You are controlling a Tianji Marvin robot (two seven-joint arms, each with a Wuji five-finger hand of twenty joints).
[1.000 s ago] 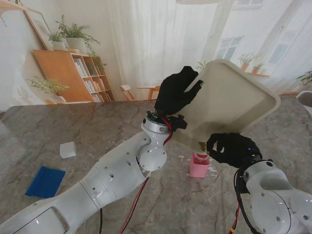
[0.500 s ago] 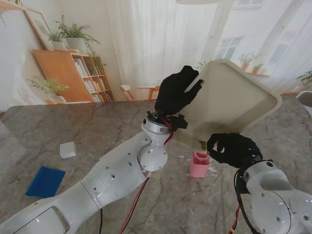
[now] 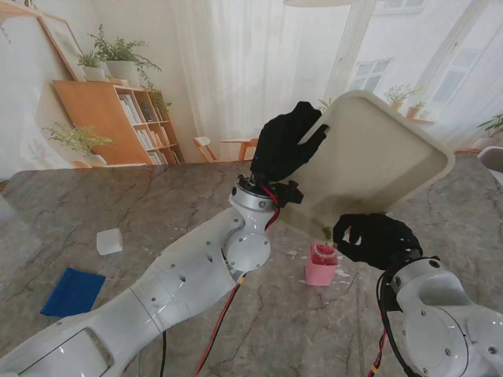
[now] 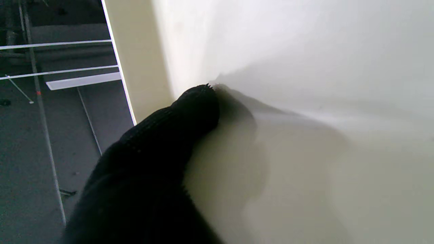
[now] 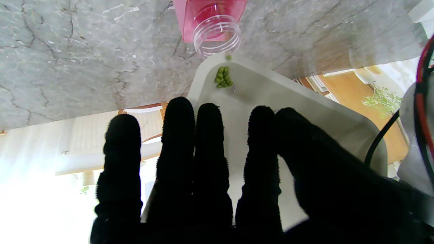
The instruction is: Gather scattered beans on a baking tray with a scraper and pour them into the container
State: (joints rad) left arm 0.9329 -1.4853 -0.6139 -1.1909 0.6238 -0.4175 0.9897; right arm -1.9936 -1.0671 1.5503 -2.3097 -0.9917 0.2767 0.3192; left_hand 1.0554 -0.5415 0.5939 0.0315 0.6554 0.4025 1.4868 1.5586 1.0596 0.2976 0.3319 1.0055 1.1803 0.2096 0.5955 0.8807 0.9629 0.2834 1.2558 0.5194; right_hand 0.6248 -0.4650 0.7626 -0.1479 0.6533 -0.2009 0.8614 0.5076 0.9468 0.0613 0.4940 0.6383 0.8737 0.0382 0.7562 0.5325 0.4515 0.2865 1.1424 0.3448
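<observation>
Both hands hold the cream baking tray (image 3: 369, 165) steeply tilted above the table. My left hand (image 3: 284, 145) is shut on its raised left edge, and the left wrist view shows a black finger (image 4: 162, 145) pressed against the tray wall (image 4: 305, 101). My right hand (image 3: 373, 239) is part open on the low edge nearest me. A small clump of green beans (image 5: 223, 77) lies in the tray's lowest corner (image 5: 271, 98), directly over the mouth of the pink container (image 5: 217, 28). The container (image 3: 321, 264) stands on the table under that corner. One bean is at the corner's lip.
A flat blue thing (image 3: 73, 292) and a small white block (image 3: 109, 241) lie on the marble table far to my left. A red cable runs along my left forearm. A few specks lie on the table around the container.
The tray's raised end has gone slightly higher and my left wrist has turned a little. The right hand and the container stay where they were.
</observation>
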